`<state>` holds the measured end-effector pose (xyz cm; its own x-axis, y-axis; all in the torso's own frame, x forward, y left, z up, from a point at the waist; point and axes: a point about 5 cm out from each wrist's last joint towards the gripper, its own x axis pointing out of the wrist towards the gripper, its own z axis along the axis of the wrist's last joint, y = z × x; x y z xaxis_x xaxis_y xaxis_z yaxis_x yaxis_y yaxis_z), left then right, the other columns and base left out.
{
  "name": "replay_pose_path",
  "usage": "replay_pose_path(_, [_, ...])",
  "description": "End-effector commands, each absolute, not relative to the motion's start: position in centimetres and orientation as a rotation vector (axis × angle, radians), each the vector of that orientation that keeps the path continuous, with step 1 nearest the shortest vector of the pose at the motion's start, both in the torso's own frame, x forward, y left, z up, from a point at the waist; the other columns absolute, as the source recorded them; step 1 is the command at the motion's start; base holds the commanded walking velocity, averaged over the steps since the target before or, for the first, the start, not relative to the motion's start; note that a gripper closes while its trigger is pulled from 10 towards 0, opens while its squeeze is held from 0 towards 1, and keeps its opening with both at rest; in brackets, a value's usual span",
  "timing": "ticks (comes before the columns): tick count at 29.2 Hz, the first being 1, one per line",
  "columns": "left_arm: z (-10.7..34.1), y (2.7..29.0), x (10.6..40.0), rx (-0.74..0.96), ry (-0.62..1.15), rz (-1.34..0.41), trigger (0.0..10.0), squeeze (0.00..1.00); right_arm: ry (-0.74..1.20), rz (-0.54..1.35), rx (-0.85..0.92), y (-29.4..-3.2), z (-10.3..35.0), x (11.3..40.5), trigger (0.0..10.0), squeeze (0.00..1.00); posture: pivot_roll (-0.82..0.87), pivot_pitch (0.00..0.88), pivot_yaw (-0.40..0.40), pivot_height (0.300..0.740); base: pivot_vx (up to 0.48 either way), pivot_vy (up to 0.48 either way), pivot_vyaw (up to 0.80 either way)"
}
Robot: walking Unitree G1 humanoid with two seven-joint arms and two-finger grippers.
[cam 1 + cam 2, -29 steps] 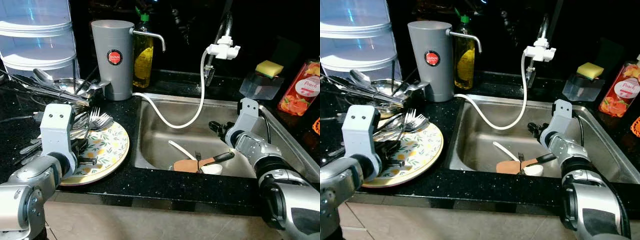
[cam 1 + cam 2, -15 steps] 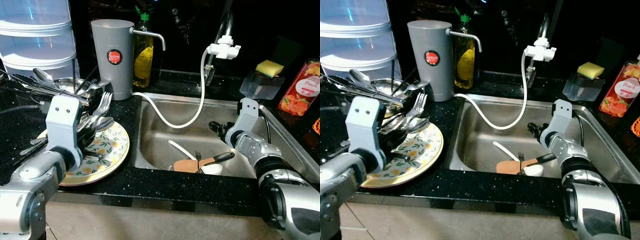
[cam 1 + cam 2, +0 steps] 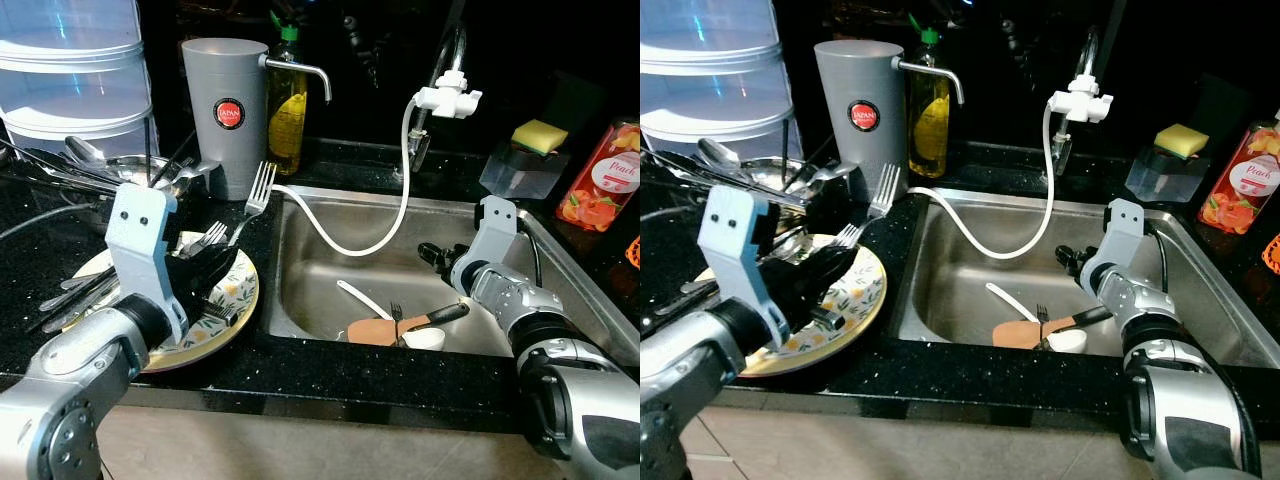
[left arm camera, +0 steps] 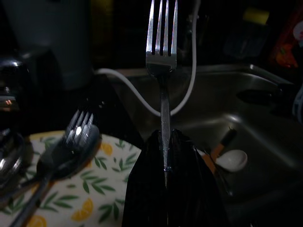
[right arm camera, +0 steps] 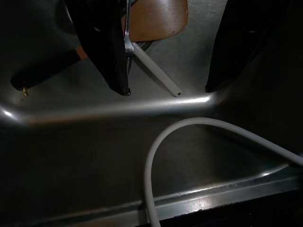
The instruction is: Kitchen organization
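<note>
- Fork [image 3: 255, 192]: pinched by its handle between the closed fingers of the left gripper [image 3: 213, 262], tines up and tilted away toward the sink. Held above the plate, apart from the cutlery there. My guess: it is being taken off the pile to be sorted elsewhere.
- Under and just behind the left gripper: patterned plate [image 3: 226, 312] carrying another fork and spoon [image 4: 71, 144] lying flat.
- Beyond that, on the gripper's left: a heap of loose cutlery [image 3: 95, 165] on the counter.
- Right gripper [image 5: 165, 87]: over the sink, fingers spread wide, holding nothing. It hangs well above the basin floor.
- Just ahead of its fingertips: white ladle [image 3: 420, 337], brown spatula [image 3: 372, 331] and a small fork lying together; white hose [image 3: 400, 190] curls past it.
- Surface: black speckled counter [image 3: 330, 365], steel sink [image 3: 330, 270] set into it.
- Farther back: grey water jug [image 3: 225, 115], yellow soap bottle [image 3: 287, 115], tap filter [image 3: 447, 98], sponge [image 3: 539, 135] on a holder, red pouch [image 3: 598, 178]. Room behind is dark.
</note>
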<state>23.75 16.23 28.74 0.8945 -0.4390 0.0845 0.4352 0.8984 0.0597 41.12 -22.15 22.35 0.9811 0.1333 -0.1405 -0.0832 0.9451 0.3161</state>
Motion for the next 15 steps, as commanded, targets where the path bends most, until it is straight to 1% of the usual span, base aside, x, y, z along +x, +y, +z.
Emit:
replay_pose_path(1, [28.5,16.3,24.4,0.126,-0.079,-0.427,10.0,0.0,0.112,0.206,0.343,-20.9,23.9,41.4,10.0,0.0,0.2,0.108,-0.081,0.74,0.0,0.0,0.0])
replay_pose_path(2, [28.5,16.3,24.4,0.126,-0.079,-0.427,10.0,0.0,0.112,0.206,0.343,-20.9,23.9,41.4,10.0,0.0,0.2,0.108,-0.081,0.74,0.0,0.0,0.0])
replay_pose_path(3, [28.3,16.4,24.8,0.165,-0.064,-0.409,10.0,0.0,0.095,0.259,0.353,-20.2,24.5,41.4,10.0,0.0,0.2,0.108,-0.081,0.74,0.0,0.0,0.0])
replay_pose_path(5, [28.3,16.4,24.8,0.165,-0.064,-0.409,10.0,0.0,0.095,0.259,0.353,-20.2,24.5,41.4,10.0,0.0,0.2,0.108,-0.081,0.74,0.0,0.0,0.0])
replay_pose_path(6, [28.0,16.7,25.4,0.282,-0.042,-0.36,10.0,0.0,0.077,0.351,0.359,-19.0,25.2,41.3,10.0,0.0,0.2,0.107,-0.082,0.74,0.0,0.0,0.0])
replay_pose_path(7, [28.0,16.7,25.4,0.282,-0.042,-0.36,10.0,0.0,0.077,0.351,0.359,-19.0,25.2,41.3,10.0,0.0,0.2,0.107,-0.082,0.74,0.0,0.0,0.0])
replay_pose_path(8, [28.1,17.0,26.3,0.379,-0.05,-0.314,10.0,0.0,0.043,0.499,0.367,-17.5,26.2,40.7,10.0,0.0,0.19,0.106,-0.079,0.74,0.0,0.0,0.0])
replay_pose_path(9, [28.1,17.0,26.3,0.379,-0.05,-0.314,10.0,0.0,0.043,0.499,0.367,-17.5,26.2,40.7,10.0,0.0,0.19,0.106,-0.079,0.74,0.0,0.0,0.0])
replay_pose_path(11, [28.8,17.3,27.5,0.484,-0.099,-0.275,10.0,0.0,-0.012,0.727,0.399,-15.4,27.5,39.1,10.0,0.0,0.18,0.104,-0.079,0.74,0.0,0.0,0.0])
replay_pose_path(12, [29.4,17.2,27.8,0.489,-0.134,-0.277,10.0,0.0,-0.026,0.793,0.431,-14.9,27.8,38.3,10.0,0.0,0.17,0.103,-0.075,0.74,0.0,0.0,0.0])
replay_pose_path(14, [30.6,16.6,28.0,0.491,-0.21,-0.31,10.0,0.0,-0.044,0.866,0.495,-14.4,28.0,37.2,10.0,0.0,0.17,0.102,-0.073,0.74,0.0,0.0,0.0])
replay_pose_path(15, [30.6,16.6,28.0,0.491,-0.21,-0.31,10.0,0.0,-0.044,0.866,0.495,-14.4,28.0,37.2,10.0,0.0,0.17,0.102,-0.073,0.74,0.0,0.0,0.0])
